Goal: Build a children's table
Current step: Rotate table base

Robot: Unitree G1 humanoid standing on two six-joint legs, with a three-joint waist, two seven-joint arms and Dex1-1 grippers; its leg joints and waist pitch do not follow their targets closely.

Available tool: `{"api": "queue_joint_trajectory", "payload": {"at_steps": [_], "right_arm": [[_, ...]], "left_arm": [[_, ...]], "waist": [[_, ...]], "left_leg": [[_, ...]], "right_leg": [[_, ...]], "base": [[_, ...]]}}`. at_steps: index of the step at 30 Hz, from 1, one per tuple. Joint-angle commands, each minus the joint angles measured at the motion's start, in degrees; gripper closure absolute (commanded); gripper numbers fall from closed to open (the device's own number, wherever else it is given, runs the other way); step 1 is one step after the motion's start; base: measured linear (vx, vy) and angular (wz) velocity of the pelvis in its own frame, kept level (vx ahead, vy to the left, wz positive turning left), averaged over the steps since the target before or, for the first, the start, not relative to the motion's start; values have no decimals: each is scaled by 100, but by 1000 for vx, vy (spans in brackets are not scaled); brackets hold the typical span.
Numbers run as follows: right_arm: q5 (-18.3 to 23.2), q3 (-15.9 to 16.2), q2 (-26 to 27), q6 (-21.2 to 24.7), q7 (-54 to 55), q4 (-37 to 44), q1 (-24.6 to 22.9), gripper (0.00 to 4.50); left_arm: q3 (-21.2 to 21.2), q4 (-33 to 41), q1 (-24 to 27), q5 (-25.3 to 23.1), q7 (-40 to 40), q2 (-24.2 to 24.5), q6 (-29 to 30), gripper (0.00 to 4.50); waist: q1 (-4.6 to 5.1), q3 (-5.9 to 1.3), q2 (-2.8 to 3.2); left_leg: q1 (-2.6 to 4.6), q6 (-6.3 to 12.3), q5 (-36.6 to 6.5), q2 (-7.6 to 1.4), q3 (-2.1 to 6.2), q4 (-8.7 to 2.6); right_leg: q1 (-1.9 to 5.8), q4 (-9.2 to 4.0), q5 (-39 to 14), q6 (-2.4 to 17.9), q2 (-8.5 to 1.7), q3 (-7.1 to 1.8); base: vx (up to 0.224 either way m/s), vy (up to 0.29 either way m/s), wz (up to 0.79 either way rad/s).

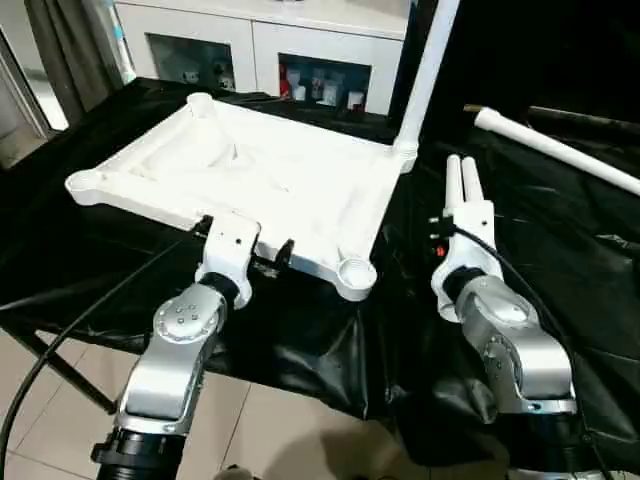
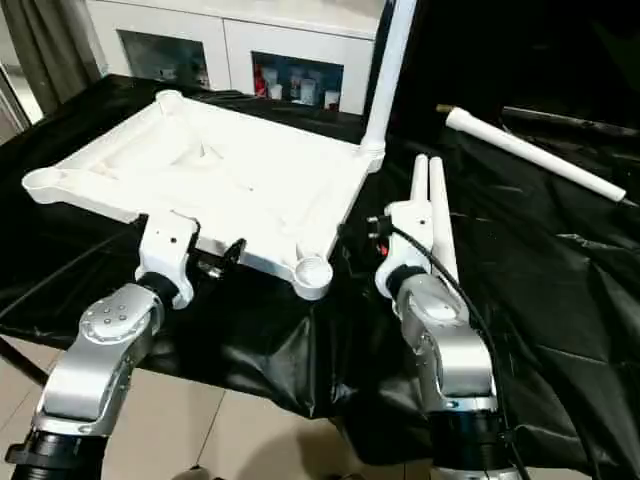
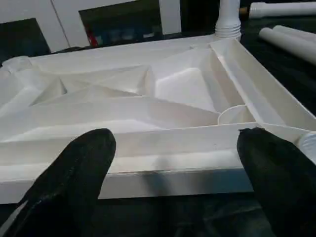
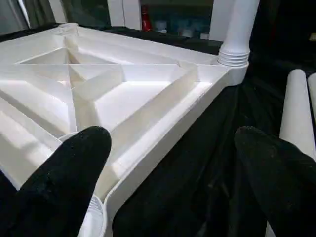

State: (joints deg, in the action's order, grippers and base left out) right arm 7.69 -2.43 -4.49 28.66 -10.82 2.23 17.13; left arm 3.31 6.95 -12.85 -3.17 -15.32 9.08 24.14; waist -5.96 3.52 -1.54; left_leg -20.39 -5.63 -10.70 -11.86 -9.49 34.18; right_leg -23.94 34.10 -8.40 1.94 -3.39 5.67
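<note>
Tabletop: our white tabletop (image 1: pixel 250 185) lies upside down on the black cloth (image 1: pixel 560 260), with its ribbed side facing up.

Done so far: one leg (image 1: pixel 425 75) stands straight up in the far corner socket on our right side. We think that is one leg out of four.

Left to do: the near right socket (image 1: pixel 356 272) is empty, and so are the near left socket (image 1: pixel 84 184) and the far left socket (image 1: pixel 200 102). So three legs are not in yet, as far as we can see.

Spare legs: two legs (image 2: pixel 432 215) lie side by side on the cloth, just beside the right edge of the tabletop. One more loose leg (image 1: pixel 555 150) lies farther back on our right, well apart from the tabletop.

Left arm: our left arm reaches forward to the near edge of the tabletop. Our left gripper (image 3: pixel 173 163) has its black fingers (image 3: pixel 74 173) spread wide at that edge, and it grips nothing.

Right arm: our right arm reaches forward on the right, over the two legs on the cloth. Our right gripper (image 4: pixel 168 168) is spread wide too, with mostly black cloth between its fingers, and it grips nothing.

Next job: we think we should pick up one of the two near legs and push it into an empty socket.

Behind: a white cabinet (image 1: pixel 270 45) with glass doors stands at the back.
</note>
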Motion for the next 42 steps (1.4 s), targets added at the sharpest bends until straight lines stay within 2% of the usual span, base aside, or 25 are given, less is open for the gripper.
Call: {"api": "queue_joint_trajectory", "payload": {"at_steps": [1, 12, 15, 23, 24, 25, 27, 31, 32, 39, 41, 42], "right_arm": [[-2, -19, 15, 48, 46, 132, -44, 1], [22, -12, 46, -3, 133, 98, 12, 1], [17, 5, 63, -23, 136, 89, -6, 1], [-107, 43, 42, -62, 249, -22, 83, 1], [-113, 49, 38, -66, 251, -36, 89, 0], [-87, 48, 43, -74, 224, -40, 89, 0], [-47, 38, 64, -79, 205, -14, 73, 28], [-45, 45, 81, -66, 232, 3, 68, 48], [-48, 49, 82, -69, 239, 1, 69, 72], [-73, 52, 73, -77, 263, -25, 90, 118], [-86, 54, 69, -77, 270, -26, 92, 118], [-82, 38, 77, -73, 285, -43, 110, 118]], "left_arm": [[56, 92, 18, -27, 55, 36, -15, 0], [74, -32, -91, -73, 102, 49, -84, 0], [92, -54, -108, -81, 115, 63, -93, 0], [114, -91, -128, -94, 146, 68, -108, 0], [112, -99, -134, -90, 142, 69, -117, 18], [103, -101, -135, -63, 123, 65, -128, 18], [107, 8, -81, 145, -112, 65, -80, 39], [119, -25, -107, 101, -42, 59, -104, 66], [118, -33, -112, 107, -48, 60, -105, 83], [96, -60, -138, 145, -50, 65, -106, 130], [78, -61, -139, 146, -18, 58, -103, 147], [-29, -64, -160, 250, 28, -5, -17, 127]], "waist": [[-8, -388, -5], [-14, -392, 0], [-12, -392, -33], [-17, -394, -10], [-16, -393, -10], [-15, -397, -2], [-22, -398, 3], [-27, -397, 5], [-31, -401, 6], [-35, -395, -3], [-36, -399, -1], [-33, -399, -2]], "left_leg": [[-4, 157, -1293, -59, 33, -411], [-7, 157, -1256, -61, 28, -408], [-14, 160, -1244, -60, 27, -407], [-14, 146, -1198, -61, 29, -410], [-9, 142, -1207, -61, 29, -409], [-9, 138, -1223, -59, 31, -409], [-4, 140, -1226, -59, 29, -408], [-6, 129, -1245, -70, 32, -415], [1, 127, -1245, -70, 30, -412], [-2, 121, -1241, -68, 28, -413], [-3, 119, -1223, -71, 30, -413], [-3, 113, -1221, -68, 28, -410]], "right_leg": [[283, -545, -2632, -116, -409, -265], [290, -527, -2484, -42, -413, -275], [293, -526, -2519, -65, -413, -274], [292, -515, -2456, -49, -411, -276], [290, -515, -2462, -54, -412, -276], [293, -515, -2461, -63, -411, -277], [292, -518, -2461, -48, -422, -279], [293, -503, -2363, -13, -410, -281], [292, -503, -2361, -11, -411, -282], [295, -507, -2404, -27, -415, -284], [297, -500, -2375, -27, -415, -285], [297, -498, -2360, -18, -412, -286]], "base": [[0, 0, 0], [0, 0, 0], [0, 0, 0], [0, 0, 0], [0, 0, 0], [0, 0, 0], [0, 0, 0], [0, 0, 0], [0, 0, 0], [0, 0, 0], [0, 0, 0], [0, 0, 0]]}}
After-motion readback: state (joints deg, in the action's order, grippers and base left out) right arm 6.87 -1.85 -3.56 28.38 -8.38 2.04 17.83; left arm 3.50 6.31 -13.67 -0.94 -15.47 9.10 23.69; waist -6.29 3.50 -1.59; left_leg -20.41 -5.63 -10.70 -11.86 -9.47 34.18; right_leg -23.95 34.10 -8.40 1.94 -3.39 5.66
